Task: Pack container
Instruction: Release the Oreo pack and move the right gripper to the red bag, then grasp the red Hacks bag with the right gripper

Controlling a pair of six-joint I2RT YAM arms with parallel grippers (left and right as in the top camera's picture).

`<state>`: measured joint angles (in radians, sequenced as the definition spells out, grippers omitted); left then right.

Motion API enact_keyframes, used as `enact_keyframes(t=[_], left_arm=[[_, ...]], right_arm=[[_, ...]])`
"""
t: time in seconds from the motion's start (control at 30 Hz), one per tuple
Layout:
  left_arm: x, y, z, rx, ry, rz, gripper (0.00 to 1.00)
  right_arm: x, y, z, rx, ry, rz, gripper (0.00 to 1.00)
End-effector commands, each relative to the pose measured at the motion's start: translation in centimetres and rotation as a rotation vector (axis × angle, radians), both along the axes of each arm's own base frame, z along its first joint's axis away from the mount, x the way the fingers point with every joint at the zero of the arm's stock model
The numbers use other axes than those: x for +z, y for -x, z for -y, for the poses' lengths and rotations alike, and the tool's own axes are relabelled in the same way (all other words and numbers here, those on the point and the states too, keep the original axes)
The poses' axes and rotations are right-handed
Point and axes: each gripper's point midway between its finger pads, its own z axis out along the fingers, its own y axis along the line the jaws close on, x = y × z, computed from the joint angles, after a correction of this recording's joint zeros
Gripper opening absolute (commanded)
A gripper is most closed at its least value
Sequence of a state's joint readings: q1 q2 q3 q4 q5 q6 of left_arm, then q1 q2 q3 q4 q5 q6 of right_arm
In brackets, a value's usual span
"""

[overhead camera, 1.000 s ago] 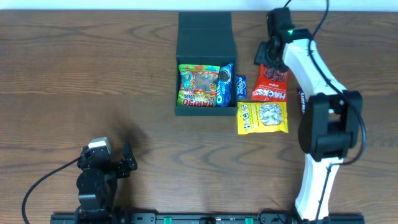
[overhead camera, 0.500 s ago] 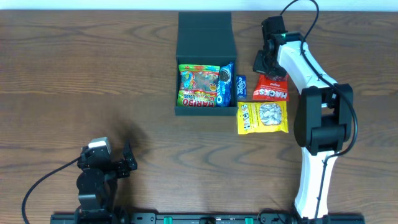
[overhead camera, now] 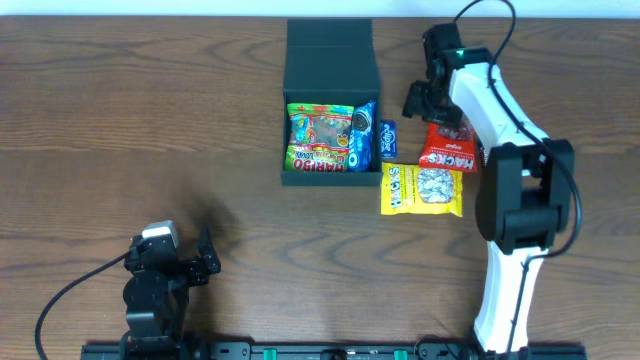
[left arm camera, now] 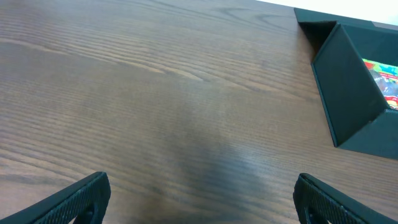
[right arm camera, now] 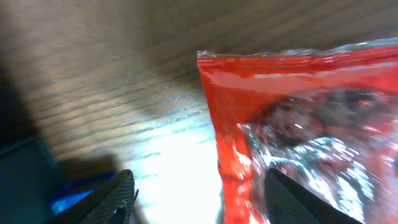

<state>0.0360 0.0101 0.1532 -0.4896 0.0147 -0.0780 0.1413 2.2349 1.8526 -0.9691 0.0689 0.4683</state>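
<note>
The dark teal-green container (overhead camera: pixel 329 60) stands open at the back centre, lid flap up, with a Haribo bag (overhead camera: pixel 318 138) and a blue Oreo packet (overhead camera: pixel 362 135) inside. Its side wall shows in the left wrist view (left arm camera: pixel 348 93). A small blue packet (overhead camera: pixel 388 139), a red Hacks bag (overhead camera: pixel 449 147) and a yellow packet (overhead camera: pixel 422 189) lie to its right. My right gripper (overhead camera: pixel 424 98) is open just above the red bag's (right arm camera: pixel 305 124) top-left corner, one finger over the bag, one over the table. My left gripper (overhead camera: pixel 165 262) is open and empty near the front left.
The wooden table (overhead camera: pixel 150 120) runs wide to the container's left. A dark rail (overhead camera: pixel 320 350) runs along the front edge. A black cable (overhead camera: pixel 60 300) trails from the left arm.
My right gripper has shifted slightly back and forth near the red bag's top. The red bag has turned and slid right, now lying more slanted. The left arm has not moved.
</note>
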Motion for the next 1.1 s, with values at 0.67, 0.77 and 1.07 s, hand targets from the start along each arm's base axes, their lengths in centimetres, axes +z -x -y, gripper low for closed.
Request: enact_keyframes(t=[0.67, 0.77, 1.07], left_arm=[[-0.7, 0.0, -0.3, 0.014, -0.013, -0.012, 0.95], [-0.7, 0.0, -0.3, 0.014, -0.013, -0.012, 0.95], [-0.7, 0.0, -0.3, 0.014, -0.013, -0.012, 0.95]], right_arm=[[-3.8, 2.9, 4.6, -0.121, 0.028, -0.099, 0.65], [-5.0, 3.6, 4.4, -0.115, 0.015, -0.116, 0.57], [-5.2, 3.9, 4.2, -0.113, 0.009, -0.128, 0.02]])
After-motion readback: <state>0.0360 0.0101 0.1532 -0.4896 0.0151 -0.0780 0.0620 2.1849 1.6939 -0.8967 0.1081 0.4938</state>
